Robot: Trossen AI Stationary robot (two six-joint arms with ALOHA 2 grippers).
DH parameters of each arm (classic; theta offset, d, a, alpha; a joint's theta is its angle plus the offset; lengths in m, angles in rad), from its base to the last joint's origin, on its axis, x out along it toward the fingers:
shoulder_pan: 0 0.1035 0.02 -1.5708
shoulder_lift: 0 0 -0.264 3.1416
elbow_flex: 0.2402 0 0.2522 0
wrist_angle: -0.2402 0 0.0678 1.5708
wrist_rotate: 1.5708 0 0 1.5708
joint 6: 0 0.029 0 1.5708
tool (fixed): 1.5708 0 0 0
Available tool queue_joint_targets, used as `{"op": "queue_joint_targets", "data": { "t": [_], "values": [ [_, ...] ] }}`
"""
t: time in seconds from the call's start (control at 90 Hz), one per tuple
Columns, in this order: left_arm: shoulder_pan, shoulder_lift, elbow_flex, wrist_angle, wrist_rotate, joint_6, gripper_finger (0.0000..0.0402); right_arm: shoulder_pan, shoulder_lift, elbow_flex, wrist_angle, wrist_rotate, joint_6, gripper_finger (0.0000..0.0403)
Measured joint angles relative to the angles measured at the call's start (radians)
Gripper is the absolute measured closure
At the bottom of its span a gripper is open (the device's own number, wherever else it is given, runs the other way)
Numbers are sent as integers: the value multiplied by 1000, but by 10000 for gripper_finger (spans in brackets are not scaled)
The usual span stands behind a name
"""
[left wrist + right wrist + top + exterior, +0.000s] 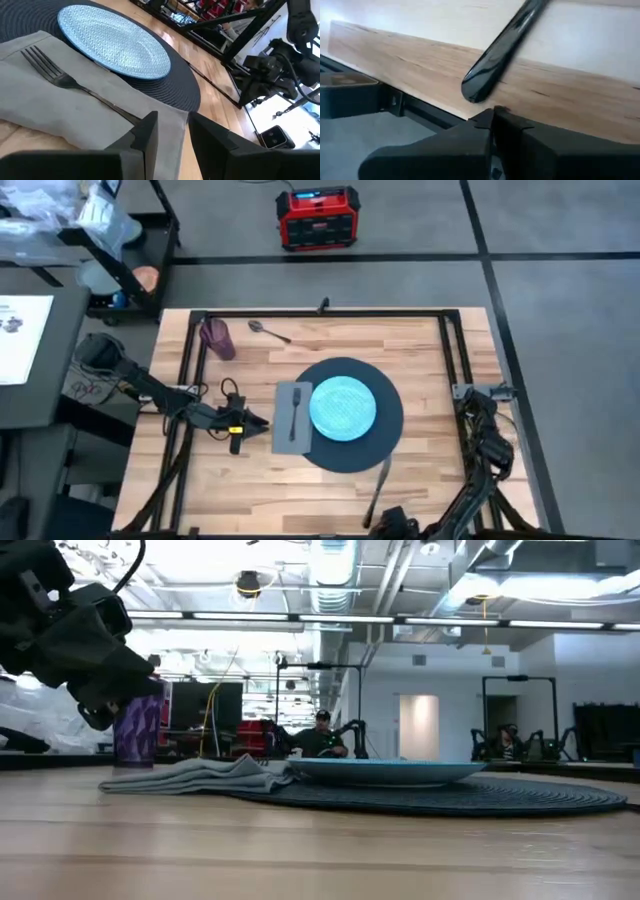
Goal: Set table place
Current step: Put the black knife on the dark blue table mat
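The dark round mat [345,448] lies mid-counter [400,330], bearing the blue plate [342,406]. The napkin [290,430] overlaps the mat's left edge so the fork [296,408] sits beside the plate. The left end effector [240,423] hovers beside the napkin, slightly parted and empty. The right end effector [492,117] is closed, empty, at the knife [381,482] handle's tip.
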Motion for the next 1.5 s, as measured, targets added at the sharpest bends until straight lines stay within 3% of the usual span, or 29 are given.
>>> {"op": "queue_joint_targets", "data": {
  "t": [0.267,0.522,0.756,0.878,1.011,1.311,1.5],
  "values": [
    [0,0,0,5,-1,-3,309,-110,-102,138,-207,-12,-488,403],
    [0,0,0,6,-1,-4,309,-264,-253,147,-318,30,-835,403],
    [0,0,0,6,0,-12,309,-356,-396,145,-750,114,-723,403],
    [0,0,0,4,-1,-3,309,-391,-504,41,-715,117,-775,403],
    [0,1,0,-2,-1,3,309,-416,-603,-148,-735,92,-616,403],
    [0,1,0,-2,-1,19,309,-289,-874,-684,-305,-1,-307,403],
    [0,1,0,-4,-1,26,309,-227,-917,-800,-99,-123,-231,403]
  ]
}}
